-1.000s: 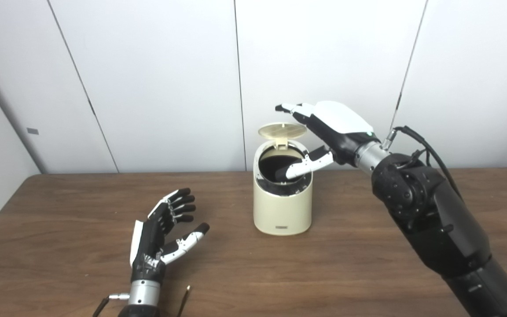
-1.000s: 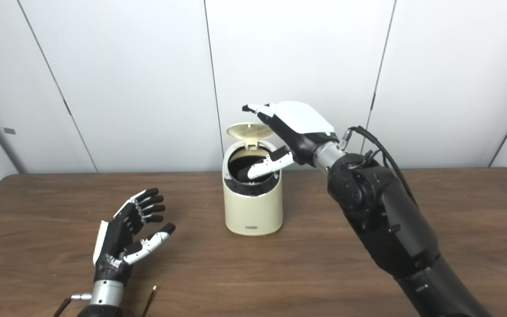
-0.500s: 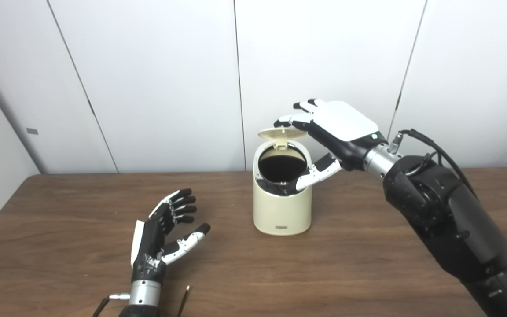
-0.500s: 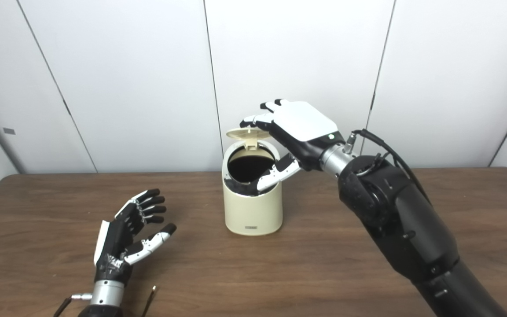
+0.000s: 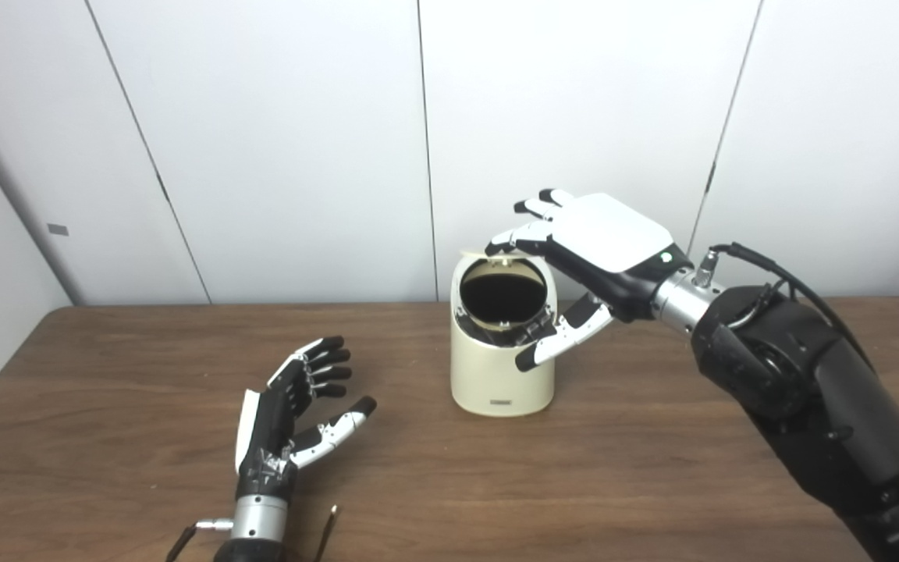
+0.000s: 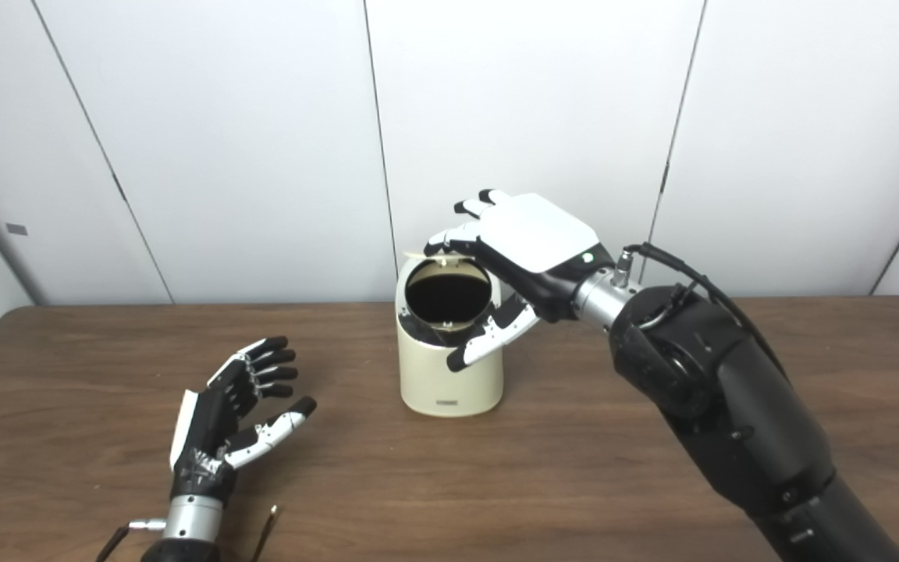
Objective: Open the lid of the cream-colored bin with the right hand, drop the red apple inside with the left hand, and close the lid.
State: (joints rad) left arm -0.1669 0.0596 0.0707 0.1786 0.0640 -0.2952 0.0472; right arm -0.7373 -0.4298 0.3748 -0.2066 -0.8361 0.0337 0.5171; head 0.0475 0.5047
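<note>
With the bin [image 5: 502, 347] mid-desk [image 5: 652, 468] and its lid [image 5: 488, 251] part-lowered under the right robot hand [image 5: 586, 254], fingers spread and gripping nothing, it should press down evenly, while the left robot hand [image 5: 293, 425] rests open, empty.

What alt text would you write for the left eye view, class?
The right robot hand presses the lid down over the open cream bin on a wooden table. The left robot hand rests open and empty; no apple is visible.
</note>
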